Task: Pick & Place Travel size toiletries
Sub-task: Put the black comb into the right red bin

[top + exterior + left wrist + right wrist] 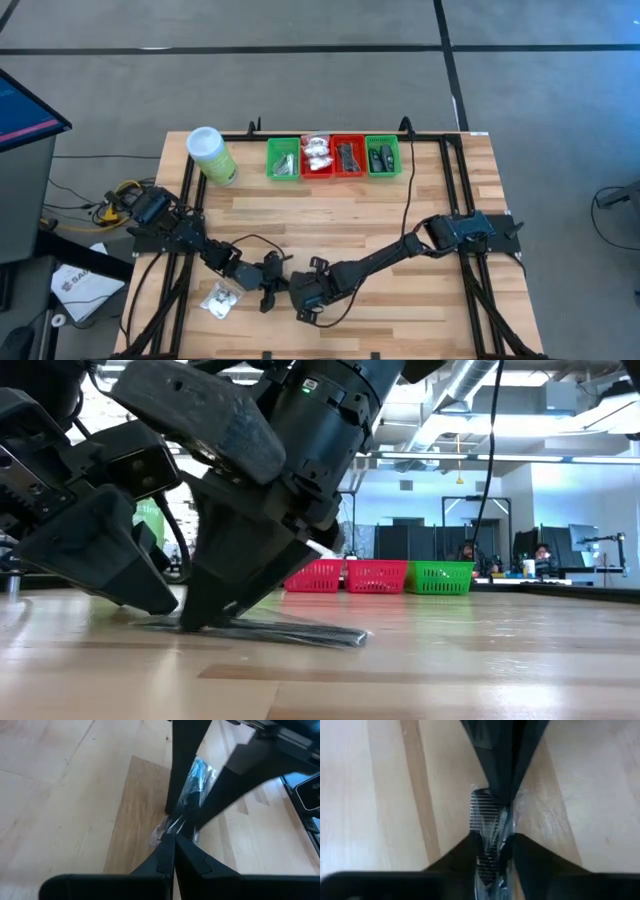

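Note:
A slim dark toothed piece in a clear crinkly wrapper (486, 812) lies on the wooden table near its front edge; it also shows in the low view (300, 632). My left gripper (174, 842) and my right gripper (495, 851) meet on it from opposite ends, the left shut on it, the right still closing. In the high view they sit close together, left gripper (270, 282) and right gripper (300, 296). A white crinkly packet (220, 300) lies flat on the table beside the left gripper, untouched. My left gripper pinches the clear wrapper's loose end (167, 827) between its two fingertips, slanting down from the table's left. The wrapped piece lies along the fingers' line, on the table. My right gripper has the wrapped piece's dark toothed body (489, 827) between its two fingers, one on each long side. The fingers (172, 780) slant down from the table's right, along the piece. The piece's free end (345, 635) rests on the table.
Along the far edge stand two green trays (283, 170) (383, 172) and two red trays (317, 172) (347, 172) holding small items, and a tall light-green canister with a white lid (212, 155) to their left. Bare wood lies between the trays and the grippers.

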